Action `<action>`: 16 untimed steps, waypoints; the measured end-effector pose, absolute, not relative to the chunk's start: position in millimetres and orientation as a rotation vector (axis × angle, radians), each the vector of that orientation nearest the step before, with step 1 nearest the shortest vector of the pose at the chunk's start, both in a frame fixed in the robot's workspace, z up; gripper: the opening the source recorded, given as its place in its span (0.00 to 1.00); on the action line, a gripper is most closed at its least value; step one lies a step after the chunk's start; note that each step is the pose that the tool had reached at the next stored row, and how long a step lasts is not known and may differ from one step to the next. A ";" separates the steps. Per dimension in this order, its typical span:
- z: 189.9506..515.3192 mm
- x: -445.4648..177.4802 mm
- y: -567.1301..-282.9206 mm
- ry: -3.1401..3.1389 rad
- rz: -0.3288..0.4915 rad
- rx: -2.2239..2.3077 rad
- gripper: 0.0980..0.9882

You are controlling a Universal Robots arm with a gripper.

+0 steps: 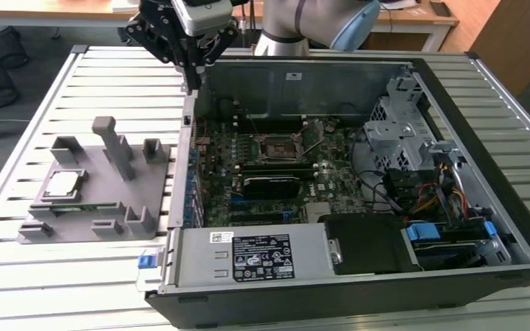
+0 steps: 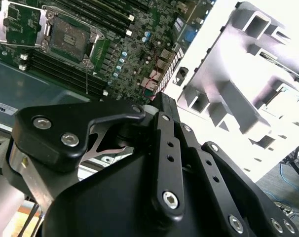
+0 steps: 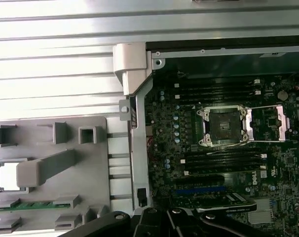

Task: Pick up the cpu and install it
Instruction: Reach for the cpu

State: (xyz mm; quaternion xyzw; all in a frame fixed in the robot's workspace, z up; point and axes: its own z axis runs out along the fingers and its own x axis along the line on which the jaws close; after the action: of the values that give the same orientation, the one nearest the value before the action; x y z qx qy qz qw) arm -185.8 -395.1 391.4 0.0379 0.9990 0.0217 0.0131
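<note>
The cpu (image 1: pixel 63 183), a flat silver square, lies in a recess of the grey fixture (image 1: pixel 94 207) on the exterior view's left, outside the computer case. In the first wrist view the cpu (image 3: pixel 8 176) shows as a bright square beside an upright post. The empty motherboard socket (image 1: pixel 279 146) has its metal frame swung open, as both wrist views show (image 3: pixel 223 126) (image 2: pixel 68 37). My gripper (image 1: pixel 194 63) hangs high above the case's back left corner, apart from both cpu and socket. Its black linkage (image 2: pixel 164 163) crosses the foreground of the second wrist view.
The open computer case (image 1: pixel 184 138) sits on a slatted metal table (image 1: pixel 35 276). Inside are a black expansion card, memory slots, a drive cage (image 1: pixel 399 127), cables and a power supply (image 1: pixel 246 255). A green memory stick (image 1: pixel 63 209) rests in the fixture, which has one tall post and several low holders.
</note>
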 end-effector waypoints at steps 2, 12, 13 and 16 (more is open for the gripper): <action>391.3 -188.7 -394.7 3.112 0.068 0.118 0.01; 390.6 -202.9 -392.7 3.113 0.068 0.118 0.01; 390.5 -204.3 -392.5 3.112 0.068 0.118 0.01; 390.3 -208.5 -392.0 3.112 0.068 0.118 0.01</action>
State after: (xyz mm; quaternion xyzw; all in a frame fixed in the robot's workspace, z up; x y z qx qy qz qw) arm -208.5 -392.0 390.3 0.0378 0.9990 0.0217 0.0131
